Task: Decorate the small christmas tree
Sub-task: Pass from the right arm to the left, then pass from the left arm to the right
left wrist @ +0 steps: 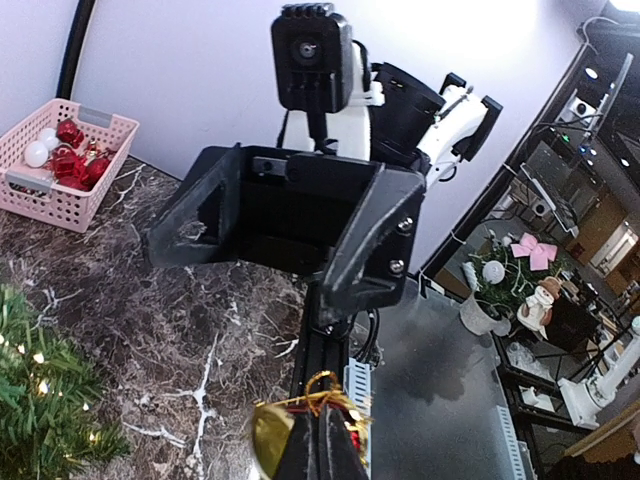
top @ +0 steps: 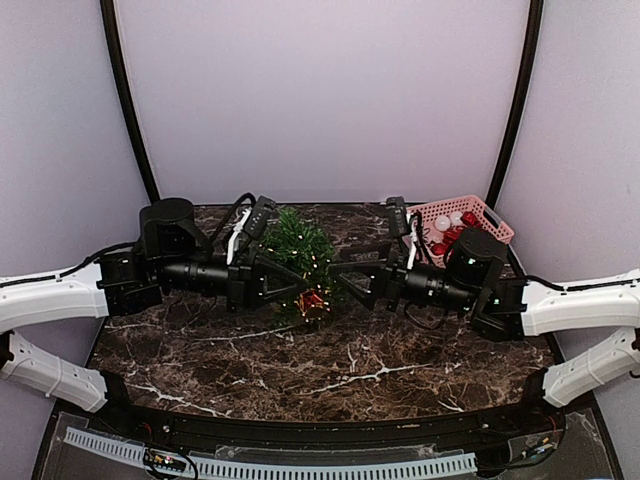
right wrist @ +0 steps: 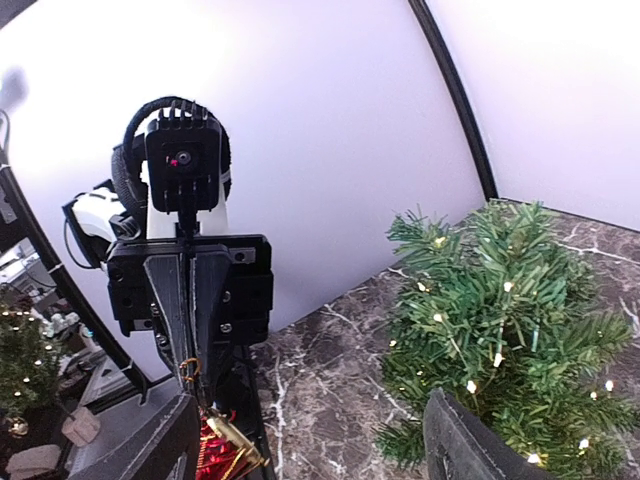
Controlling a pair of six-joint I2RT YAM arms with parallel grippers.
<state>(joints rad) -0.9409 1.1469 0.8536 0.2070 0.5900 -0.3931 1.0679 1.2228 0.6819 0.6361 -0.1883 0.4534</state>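
Tree (top: 300, 243) upright, tip apparently skyward; left hand (right wrist: 192, 362) pinching red ornament (top: 312, 304), right hand (top: 340, 278) spread.

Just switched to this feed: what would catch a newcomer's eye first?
A red-and-gold ornament dangles from the shut left jaws before the small christmas tree, back centre, with the open right jaws facing it. A pink basket of spare ornaments sits back right.

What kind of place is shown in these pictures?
Probably a robotics lab test cell: a dark marble-patterned table walled by a plain lilac backdrop, a black-and-white left arm and right arm mounted at it, and cluttered shelving outside in the left wrist view.
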